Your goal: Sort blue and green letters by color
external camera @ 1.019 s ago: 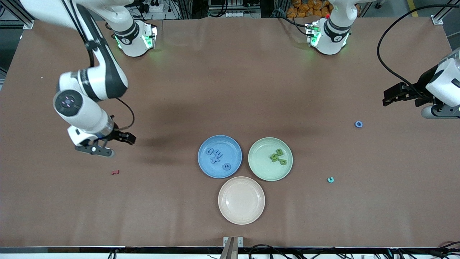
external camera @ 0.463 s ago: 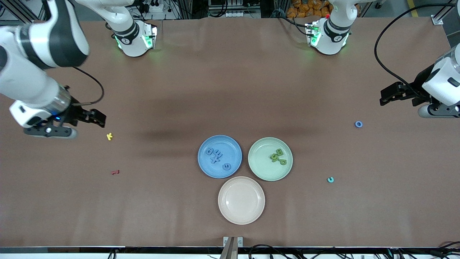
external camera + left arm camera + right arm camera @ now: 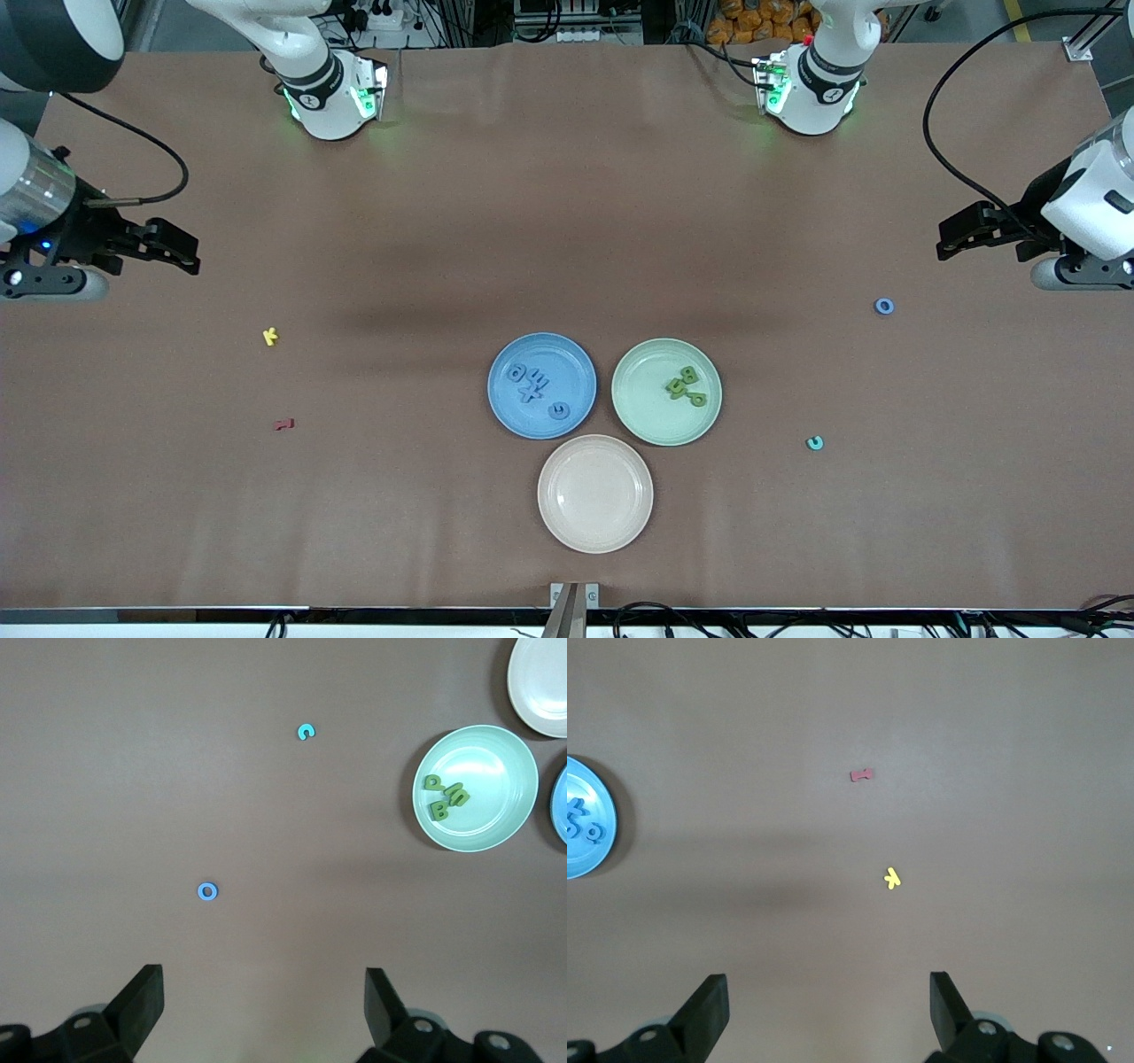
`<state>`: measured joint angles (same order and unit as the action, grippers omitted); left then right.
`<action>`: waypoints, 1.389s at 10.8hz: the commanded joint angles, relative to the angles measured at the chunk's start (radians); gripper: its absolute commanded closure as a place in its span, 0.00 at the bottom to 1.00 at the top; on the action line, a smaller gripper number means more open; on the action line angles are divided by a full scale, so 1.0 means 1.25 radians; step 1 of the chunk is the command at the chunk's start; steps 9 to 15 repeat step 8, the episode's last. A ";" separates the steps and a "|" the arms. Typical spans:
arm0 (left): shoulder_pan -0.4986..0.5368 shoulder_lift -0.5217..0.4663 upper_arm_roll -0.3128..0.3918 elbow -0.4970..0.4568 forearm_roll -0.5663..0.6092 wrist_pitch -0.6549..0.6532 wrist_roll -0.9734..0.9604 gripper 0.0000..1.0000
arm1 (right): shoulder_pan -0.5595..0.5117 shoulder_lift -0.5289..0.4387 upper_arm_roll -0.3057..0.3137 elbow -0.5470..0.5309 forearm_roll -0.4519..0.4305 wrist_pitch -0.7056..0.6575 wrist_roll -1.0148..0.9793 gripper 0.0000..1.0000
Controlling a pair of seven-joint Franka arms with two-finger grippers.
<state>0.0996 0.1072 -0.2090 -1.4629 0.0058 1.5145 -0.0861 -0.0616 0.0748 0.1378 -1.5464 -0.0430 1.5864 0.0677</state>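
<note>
Blue letters on blue plate, green letters on green plate. Left gripper, right gripper over table ends, fingers wide, empty.

Front cam sits high across the bench, facing the arm bases and looking steeply down; takes in the whole top, both bases at the view's upper edge. Left wrist cam looks straight down past the left end effector, well above the bench, its fingers spread wide at the frame edge; it covers that arm's end of the bench w/ the green plate, also seen by the front cam. Right wrist cam does the same over the right end effector, similarly high; shares the blue plate edge w/ the front cam.
</note>
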 commanded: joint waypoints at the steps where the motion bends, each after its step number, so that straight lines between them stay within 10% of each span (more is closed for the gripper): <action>1: 0.004 -0.011 -0.001 -0.004 -0.021 0.003 -0.016 0.00 | -0.002 0.003 -0.002 0.075 0.014 -0.058 -0.031 0.00; 15: 0.005 -0.010 -0.001 -0.004 -0.021 0.005 -0.016 0.00 | 0.031 -0.018 -0.034 0.086 0.015 -0.081 -0.031 0.00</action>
